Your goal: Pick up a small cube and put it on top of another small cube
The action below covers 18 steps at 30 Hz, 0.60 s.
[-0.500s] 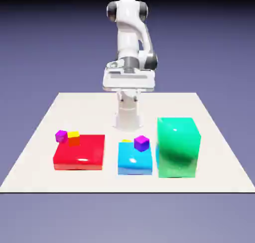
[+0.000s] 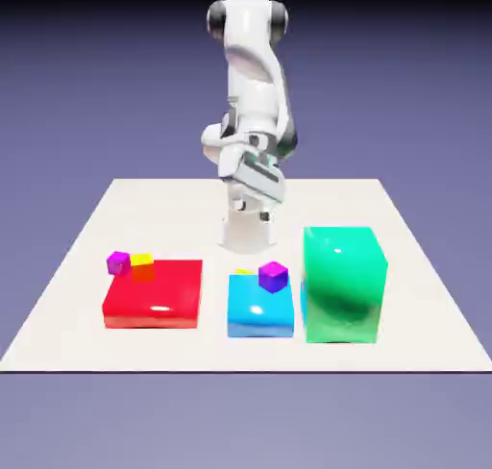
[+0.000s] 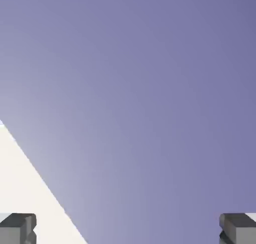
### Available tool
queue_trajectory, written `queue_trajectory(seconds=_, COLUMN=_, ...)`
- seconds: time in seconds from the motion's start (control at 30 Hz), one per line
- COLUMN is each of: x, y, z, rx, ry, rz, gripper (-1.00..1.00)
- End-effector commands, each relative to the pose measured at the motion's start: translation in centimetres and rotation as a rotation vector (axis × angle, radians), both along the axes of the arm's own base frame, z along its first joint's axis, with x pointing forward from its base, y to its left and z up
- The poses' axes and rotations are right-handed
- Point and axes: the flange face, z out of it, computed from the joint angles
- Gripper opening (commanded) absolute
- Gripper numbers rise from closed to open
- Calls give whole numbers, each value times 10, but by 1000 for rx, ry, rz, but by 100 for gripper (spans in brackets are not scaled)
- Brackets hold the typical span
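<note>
Gripper (image 3: 128,229) jaws are wide apart, with nothing between the two grey tips. The white arm (image 2: 258,83) bends down over the far part of the pale table (image 2: 336,208), and its hand is tilted, up above the table and well apart from all the blocks.

The tiny lime-yellow cube (image 2: 244,272) peeks out just past the far edge of the flat blue block (image 2: 260,308). Most of it is hidden. A dark purple cube (image 2: 274,277) shows at that block's far corner, on the exterior view's right; I can't tell if it sits on top.

The big green block (image 2: 343,289) is on the exterior view's right, and a bit of something blue (image 2: 304,302) shows at its side. On the exterior view's left is the flat red block (image 2: 156,297). A yellow cube with orange sides (image 2: 142,266) and a brighter purple cube (image 2: 117,262) are near its far left corner.
</note>
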Motion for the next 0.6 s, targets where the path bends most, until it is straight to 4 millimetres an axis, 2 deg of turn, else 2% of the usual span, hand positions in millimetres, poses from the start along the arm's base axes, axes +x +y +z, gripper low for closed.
queue_trajectory(seconds=0.0, x=-1, y=1, z=-4, rx=-48, ry=11, rz=52, gripper=0)
queue_trajectory(seconds=0.57, x=-27, y=14, z=-69, rx=-796, ry=217, rz=978, gripper=0)
